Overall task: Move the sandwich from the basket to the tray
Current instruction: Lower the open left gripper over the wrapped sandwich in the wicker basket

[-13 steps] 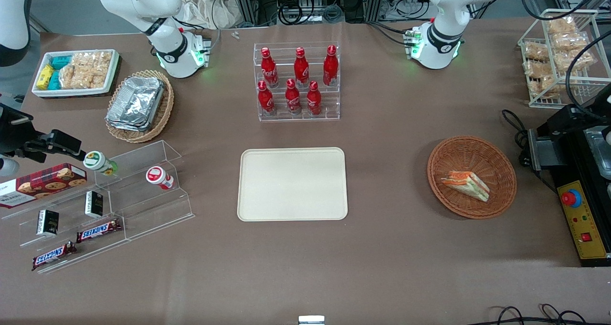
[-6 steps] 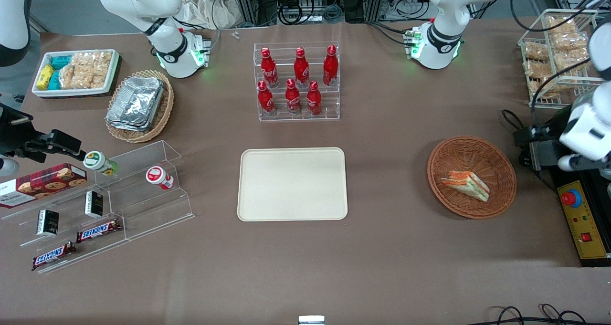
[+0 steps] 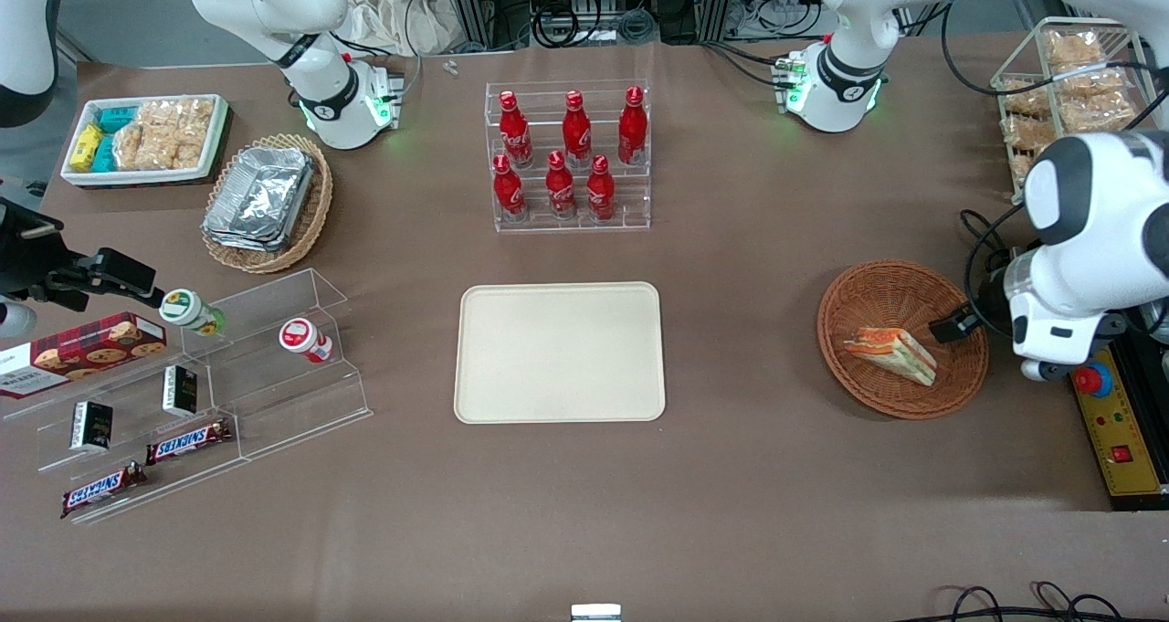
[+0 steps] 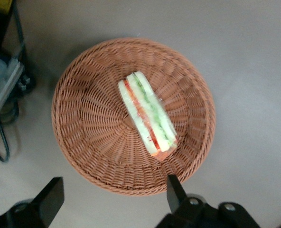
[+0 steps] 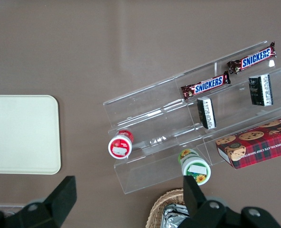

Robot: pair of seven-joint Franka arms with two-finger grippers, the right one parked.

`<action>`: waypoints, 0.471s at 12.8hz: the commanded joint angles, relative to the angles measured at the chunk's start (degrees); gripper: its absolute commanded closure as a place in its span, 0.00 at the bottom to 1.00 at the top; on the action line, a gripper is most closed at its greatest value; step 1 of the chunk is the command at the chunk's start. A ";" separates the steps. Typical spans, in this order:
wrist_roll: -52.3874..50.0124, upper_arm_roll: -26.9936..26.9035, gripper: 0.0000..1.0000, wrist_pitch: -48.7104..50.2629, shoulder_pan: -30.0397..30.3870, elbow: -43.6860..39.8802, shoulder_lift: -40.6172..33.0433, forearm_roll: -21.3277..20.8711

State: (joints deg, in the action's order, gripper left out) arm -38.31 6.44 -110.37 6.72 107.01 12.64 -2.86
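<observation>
The sandwich (image 3: pixel 890 354), a white bread wedge with orange-red and green layers, lies in the round reddish-brown basket (image 3: pixel 904 284) toward the working arm's end of the table. The left wrist view looks down on the sandwich (image 4: pixel 147 114) in the middle of the basket (image 4: pixel 83 118). My left gripper (image 3: pixel 954 325) hovers above the basket's rim on the side toward the working arm's end. It is open and empty (image 4: pixel 113 197), its fingers wide apart, clear of the sandwich. The cream tray (image 3: pixel 559 353) lies bare at the table's middle, and also shows in the right wrist view (image 5: pixel 22 133).
A rack of red bottles (image 3: pixel 571 156) stands farther from the camera than the tray. A black and yellow control box with a red button (image 3: pixel 1110 421) and cables (image 4: pixel 0 137) lie beside the basket. A wire rack of snacks (image 3: pixel 1068 101) stands farther back. Acrylic shelves with snacks (image 3: pixel 183 375) stand at the parked arm's end.
The left arm has swung into view from the working arm's end of the table, and its gripper now hangs over the basket's rim. The sandwich, basket and tray have not moved.
</observation>
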 commanded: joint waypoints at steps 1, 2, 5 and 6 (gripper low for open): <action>-10.43 0.15 0.05 -4.21 0.48 1.61 2.56 0.58; -13.77 0.15 0.05 -6.76 0.48 2.49 3.43 0.58; -18.62 0.15 0.01 -13.27 0.39 5.30 5.63 0.58; -19.95 0.15 0.01 -14.77 0.48 5.75 6.16 0.58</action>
State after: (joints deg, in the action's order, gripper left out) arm -54.99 6.41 -121.91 6.88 110.97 18.74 -2.78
